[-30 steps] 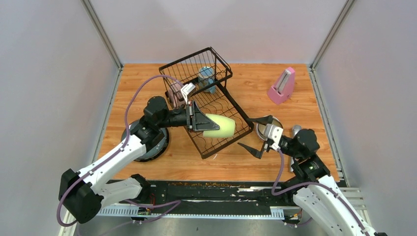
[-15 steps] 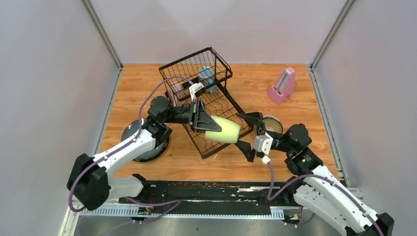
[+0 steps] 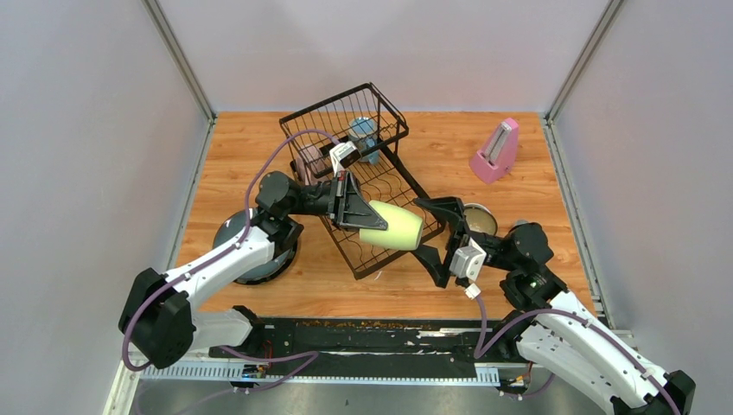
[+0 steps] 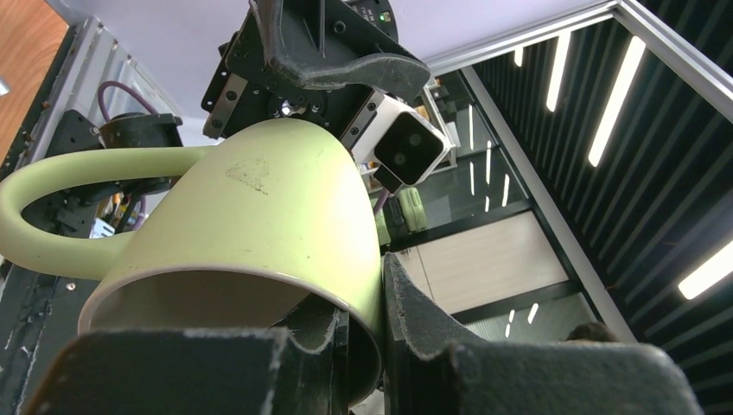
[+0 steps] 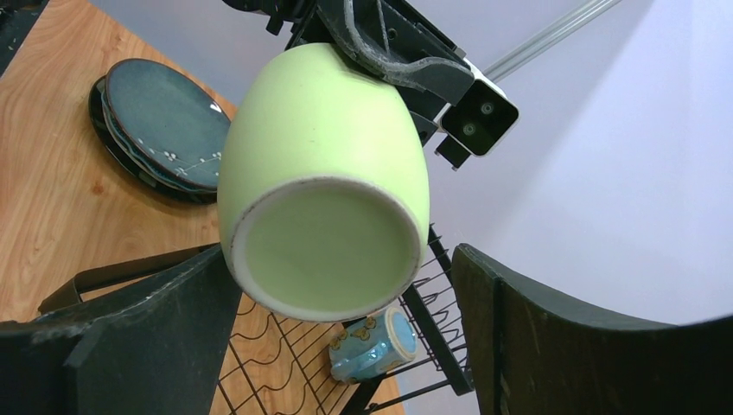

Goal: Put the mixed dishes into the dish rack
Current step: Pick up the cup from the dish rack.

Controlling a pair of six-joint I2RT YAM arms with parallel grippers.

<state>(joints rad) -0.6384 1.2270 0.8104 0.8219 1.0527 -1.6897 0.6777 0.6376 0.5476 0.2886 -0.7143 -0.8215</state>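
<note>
A: Entry: both arms over the rack. What do we log for the left gripper (image 4: 380,320)?

B: We log it clamped on the pale-green mug (image 3: 389,226). In the left wrist view, 1 finger (image 4: 318,333) sits inside the mouth and the other outside, pinching the wall at the rim.

A: Mug position?

B: Off the table, lying on its side in the air above the low tray end of the dish rack (image 3: 333,121). Its mouth is toward the left arm and its base toward the right.

A: And the right gripper (image 3: 423,229)?

B: Fingers wide apart, 1 on each side of the mug's base (the right wrist view looks straight at the foot ring). We see clear space between the mug and 1 finger (image 5: 553,346). At the other finger we cannot tell whether there is contact.

A: Rest of the load?

B: We note 1 blue mug (image 3: 364,134) in the tall basket section. A stack of dark speckled plates (image 5: 160,112) lies on the wooden table (image 3: 536,190) left of the rack, partly under the left arm; we cannot count them. 1 bowl (image 3: 478,218) sits on the table just right of the rack, near the right wrist.

A: Non-task items?

B: Pink metronome (image 3: 497,151), upright, far right, well apart from the rack.
</note>
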